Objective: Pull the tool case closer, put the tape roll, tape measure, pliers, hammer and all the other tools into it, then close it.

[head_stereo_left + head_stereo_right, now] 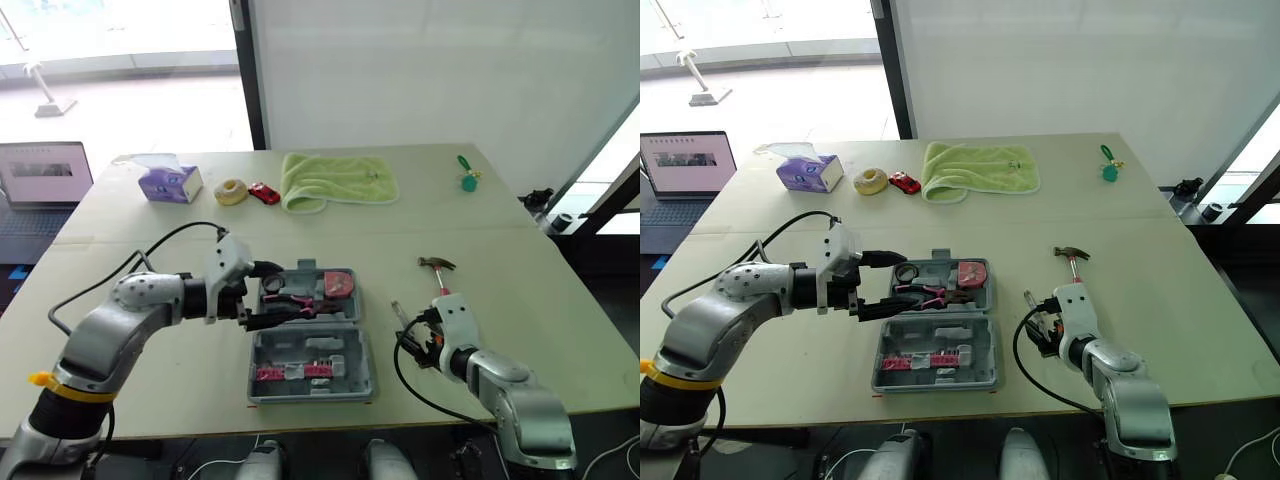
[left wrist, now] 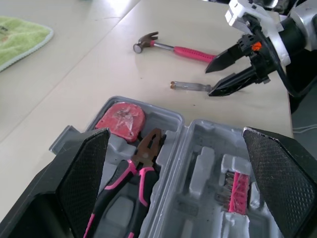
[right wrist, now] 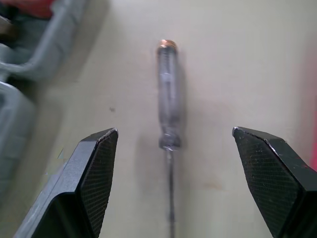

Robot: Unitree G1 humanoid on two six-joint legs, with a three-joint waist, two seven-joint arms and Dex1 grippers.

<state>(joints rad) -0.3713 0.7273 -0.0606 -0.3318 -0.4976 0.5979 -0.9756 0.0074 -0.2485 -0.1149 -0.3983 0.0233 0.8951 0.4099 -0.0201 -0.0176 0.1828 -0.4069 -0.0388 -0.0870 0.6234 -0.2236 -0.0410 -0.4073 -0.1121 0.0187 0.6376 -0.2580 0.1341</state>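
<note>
The grey tool case (image 1: pixel 352 352) lies open at the table's middle. Pink-handled pliers (image 2: pixel 133 168) and a red tape measure (image 2: pixel 120 119) rest in its far half, and pink bits (image 1: pixel 290 372) in the near half. My left gripper (image 1: pixel 290 292) hovers open over the pliers, holding nothing. A clear-handled screwdriver (image 3: pixel 169 94) lies right of the case, and my right gripper (image 1: pixel 403 337) is open at its near end, fingers on either side of its shaft. The pink-handled hammer (image 1: pixel 437 270) lies beyond. A cream tape roll (image 1: pixel 232 191) sits at the back left.
Along the far side are a purple tissue box (image 1: pixel 170 183), a red toy car (image 1: pixel 264 193), a green towel (image 1: pixel 335 180) and a small green object (image 1: pixel 467 178). A laptop (image 1: pixel 45 172) stands off the table's left.
</note>
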